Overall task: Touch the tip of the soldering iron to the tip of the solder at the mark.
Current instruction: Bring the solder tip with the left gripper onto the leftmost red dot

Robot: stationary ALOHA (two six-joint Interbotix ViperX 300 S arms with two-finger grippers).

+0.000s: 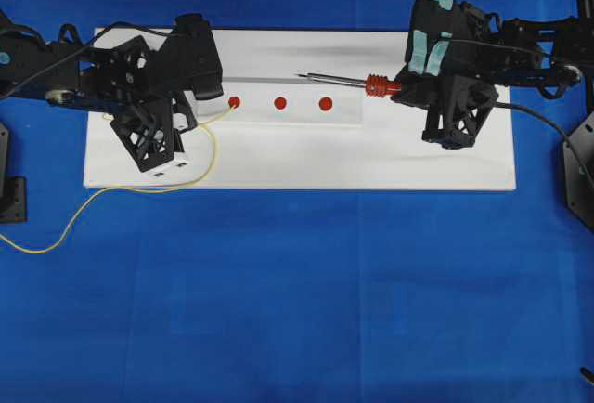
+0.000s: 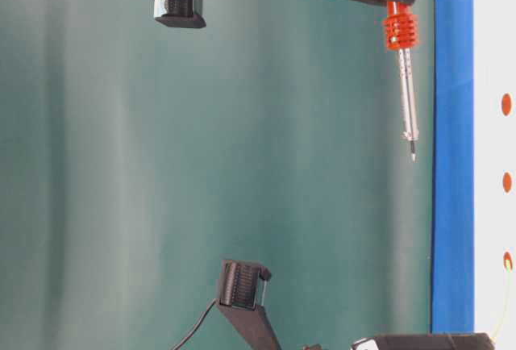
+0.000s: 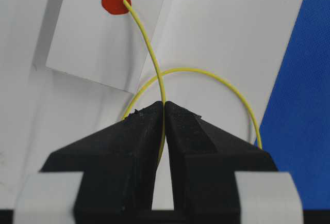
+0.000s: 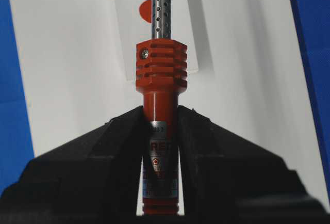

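Observation:
My left gripper (image 3: 164, 104) is shut on the solder (image 3: 147, 43), a thin yellow wire. Its free end rests on the leftmost red mark (image 3: 114, 0). From overhead, the left gripper (image 1: 202, 97) stands just left of that mark (image 1: 234, 102), and the solder (image 1: 213, 157) loops off toward the front left. My right gripper (image 4: 161, 111) is shut on the handle of the soldering iron (image 4: 161, 72). The soldering iron (image 1: 339, 80) lies level and points left. Its tip hangs above the board, well right of the solder's end. The table-level view shows the soldering iron (image 2: 409, 92) clear of the board.
Two more red marks (image 1: 280, 103) (image 1: 326, 103) sit in a row on a raised white strip of the white board (image 1: 371, 157). Blue cloth (image 1: 297, 292) surrounds the board. The iron's black cord (image 1: 548, 124) trails off to the right.

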